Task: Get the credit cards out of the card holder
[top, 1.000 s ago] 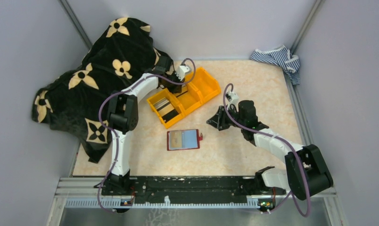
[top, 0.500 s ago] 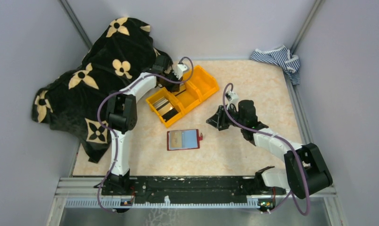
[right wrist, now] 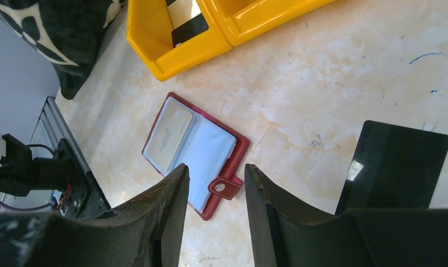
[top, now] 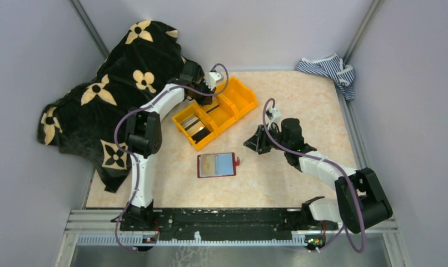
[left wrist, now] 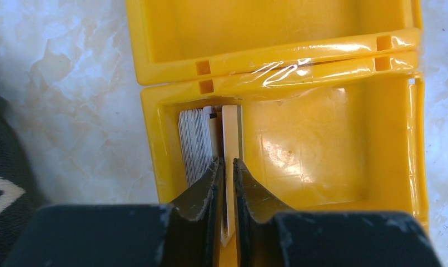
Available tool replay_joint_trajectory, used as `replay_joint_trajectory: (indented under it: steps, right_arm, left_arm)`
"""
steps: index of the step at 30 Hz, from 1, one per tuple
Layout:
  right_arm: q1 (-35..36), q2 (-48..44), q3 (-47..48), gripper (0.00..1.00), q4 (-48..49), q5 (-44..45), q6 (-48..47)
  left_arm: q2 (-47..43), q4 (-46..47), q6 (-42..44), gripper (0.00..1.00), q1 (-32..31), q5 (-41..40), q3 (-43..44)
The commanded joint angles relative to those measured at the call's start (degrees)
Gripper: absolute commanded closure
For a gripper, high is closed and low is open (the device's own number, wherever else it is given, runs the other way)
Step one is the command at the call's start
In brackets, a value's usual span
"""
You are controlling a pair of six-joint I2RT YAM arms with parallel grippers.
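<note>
- Between the tips of the left pincer (left wrist: 225,164) stands a pale card (left wrist: 230,130), on edge in the yellow bin. Just beside the pincer, on its left in the wrist view, a stack of cards (left wrist: 197,146) stands against the wall of the yellow bin (left wrist: 333,58).
- We judge the step in hand to be raising the shut pincer from the compartment under it. The next move calls for rising further, clear of the bin.
- We see the left arm stretched far forward, its wrist pointing down into the bin.
- We see the right pincer (right wrist: 215,167) hanging open and empty, tilted down over the tabletop (right wrist: 322,83).
- Beneath and just ahead of the right pincer lies the wallet (right wrist: 195,149), open and flat, well apart from the left pincer. A pale card is still in one of its pockets.
</note>
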Motion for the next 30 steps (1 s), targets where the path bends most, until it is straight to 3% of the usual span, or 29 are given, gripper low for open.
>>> replay_joint_trajectory:
  steps: [1, 14, 19, 25, 26, 27, 29, 30]
  right_arm:
    - [-0.4, 0.7, -0.4, 0.58, 3.2, -0.9, -0.1]
    - [-0.4, 1.7, -0.5, 0.58, 4.2, -1.4, 0.4]
    - [-0.4, 1.6, -0.3, 0.58, 4.2, -1.4, 0.5]
    - [-0.4, 1.3, 0.6, 0.58, 4.3, -1.8, 1.4]
    - [-0.4, 1.2, 0.7, 0.57, 4.3, -1.8, 1.7]
    - [-0.2, 0.7, 0.9, 0.57, 4.3, -1.7, 1.7]
    - [0.9, -0.5, 1.8, 0.56, 1.9, 0.5, 0.4]
    - [2.1, -1.1, 3.0, 0.52, -0.5, 2.4, -1.3]
  left_arm:
    - [-2.4, 0.4, 0.9, 0.82, 1.1, -1.3, 2.8]
    - [-4.5, 1.2, 0.6, 0.82, 1.3, -1.6, 2.9]
    - [-10.0, 7.4, -4.3, 0.83, 1.2, -0.1, -0.2]
    - [-20.3, 25.5, -17.7, 0.84, -2.9, -18.2, -12.4]
    - [-22.1, 30.3, -19.6, 0.77, -4.6, -24.6, -15.2]
    - [-23.8, 34.2, -20.3, 0.64, -6.8, -31.4, -18.5]
    - [-27.2, 40.1, -18.1, 0.29, -11.8, -43.2, -24.8]
    - [-29.4, 41.4, -17.5, 0.18, -14.8, -46.2, -28.4]
